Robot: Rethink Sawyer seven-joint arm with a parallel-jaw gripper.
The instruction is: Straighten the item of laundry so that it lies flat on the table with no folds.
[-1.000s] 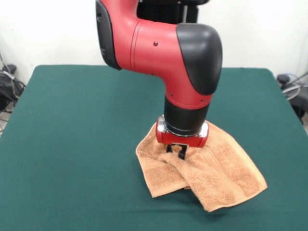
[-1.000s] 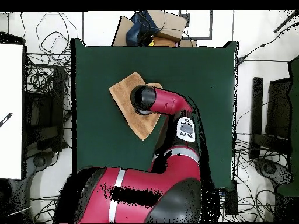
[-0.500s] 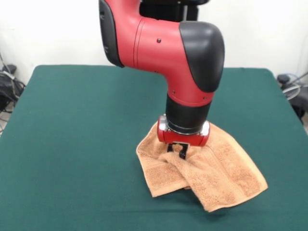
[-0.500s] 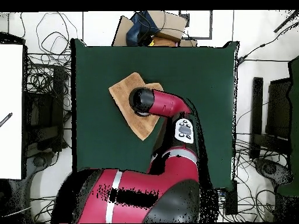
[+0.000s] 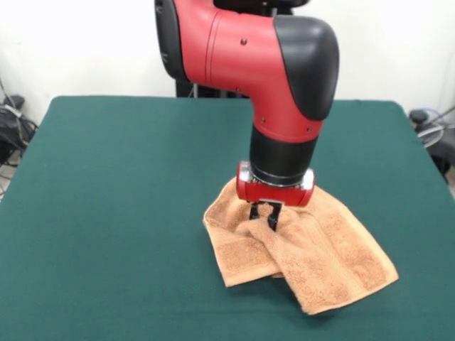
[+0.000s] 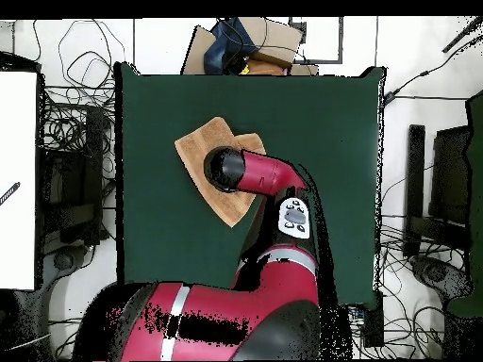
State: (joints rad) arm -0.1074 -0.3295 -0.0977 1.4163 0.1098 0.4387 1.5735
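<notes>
We have our gripper [image 5: 264,215] straight above the towel [image 5: 320,259], its 2 dark fingers [image 5: 273,216] drawn close and pinching a raised ridge of cloth near the towel's upper middle. We judge the pincer clenched on the towel, since the fabric puckers up to the tips rather than lying slack beneath them.

From the front view, most of the towel spreads below and to the right of the pincer: 1 broad flap runs away diagonally toward the lower right, ending in a corner well clear of us. A 2nd, shorter layer lies below and slightly left of the pincer, tucked under the fold that crosses beneath our fingertips. So the long axis of the bundle runs from just behind the gripper out to that lower-right corner, and the crease we need to open lies directly under and just in front of the pincer.

The table [image 5: 106,213] stretches open on every side of us, widest to the left of the pincer in the front view. In the overhead view the arm [image 6: 259,174] covers the towel's [image 6: 193,151] middle, so we cannot see the pinch there.

We judge that the coming move turns on pulling the gripped layer away from the tucked one, across the crease and not along it, or the 2 layers will only slide together
</notes>
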